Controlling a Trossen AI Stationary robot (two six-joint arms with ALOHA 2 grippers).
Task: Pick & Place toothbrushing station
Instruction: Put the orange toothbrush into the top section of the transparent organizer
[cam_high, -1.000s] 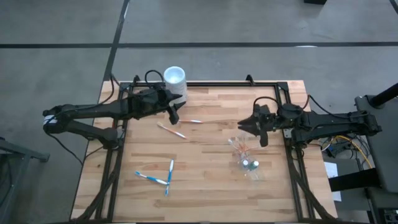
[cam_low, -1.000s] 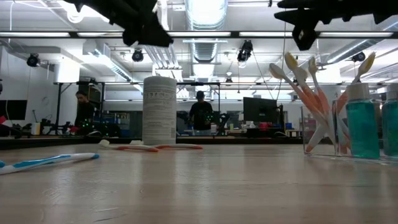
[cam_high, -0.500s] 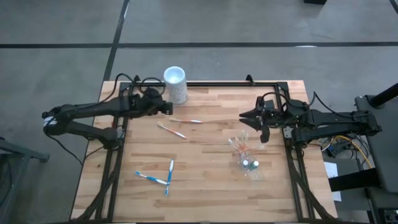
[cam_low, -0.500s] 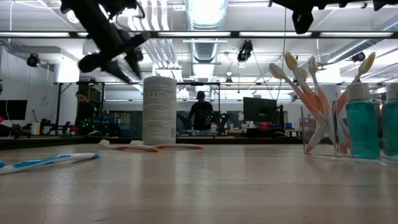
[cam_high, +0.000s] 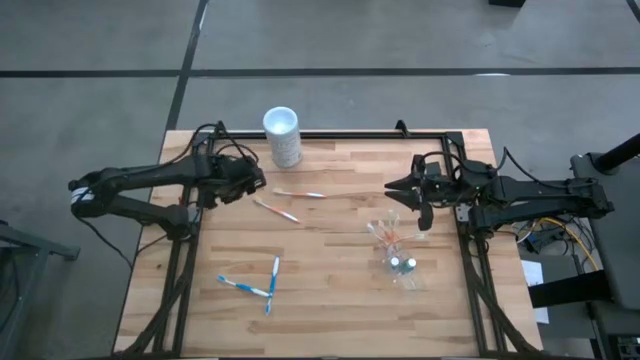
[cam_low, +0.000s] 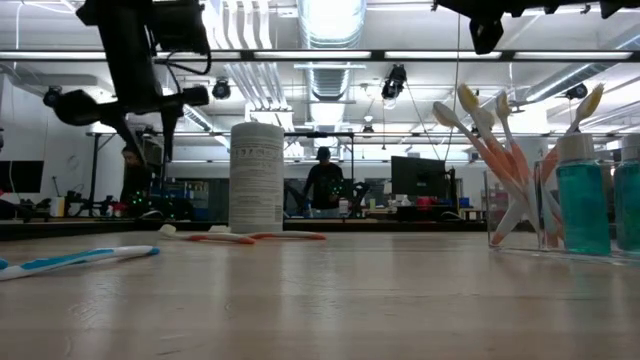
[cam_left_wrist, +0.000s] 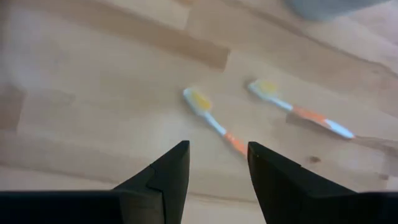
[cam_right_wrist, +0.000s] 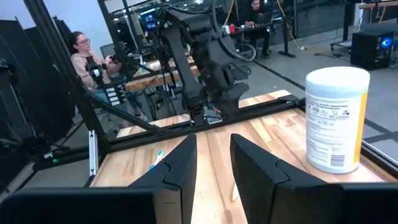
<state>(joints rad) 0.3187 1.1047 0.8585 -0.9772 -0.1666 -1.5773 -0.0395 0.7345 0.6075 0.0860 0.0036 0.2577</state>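
Note:
The toothbrushing station (cam_high: 395, 248) stands on the table's right part: a clear cup (cam_low: 515, 205) holding orange-and-white toothbrushes, with teal bottles (cam_low: 585, 205) beside it. Two orange-and-white toothbrushes (cam_high: 300, 194) (cam_high: 275, 210) lie flat at the far middle; they also show in the left wrist view (cam_left_wrist: 214, 121) (cam_left_wrist: 298, 112). Two blue-and-white toothbrushes (cam_high: 255, 285) lie near the front left. My left gripper (cam_high: 252, 183) (cam_left_wrist: 217, 155) hangs open above the table, pointing down, to the left of the orange brushes. My right gripper (cam_high: 395, 192) (cam_right_wrist: 214, 162) is open, level and high, on the far side of the station.
A tall white container (cam_high: 282, 135) (cam_right_wrist: 336, 118) stands at the table's far edge, next to my left arm. A black frame (cam_high: 340, 135) runs around the table. Beyond the table, people (cam_right_wrist: 81, 56) sit and stand in the room.
My left gripper has drawn back toward the table's left edge and sunk. It has tipped from level to pointing down and rolled about its own line. My right gripper has risen a little. No toothbrush or cup has moved.

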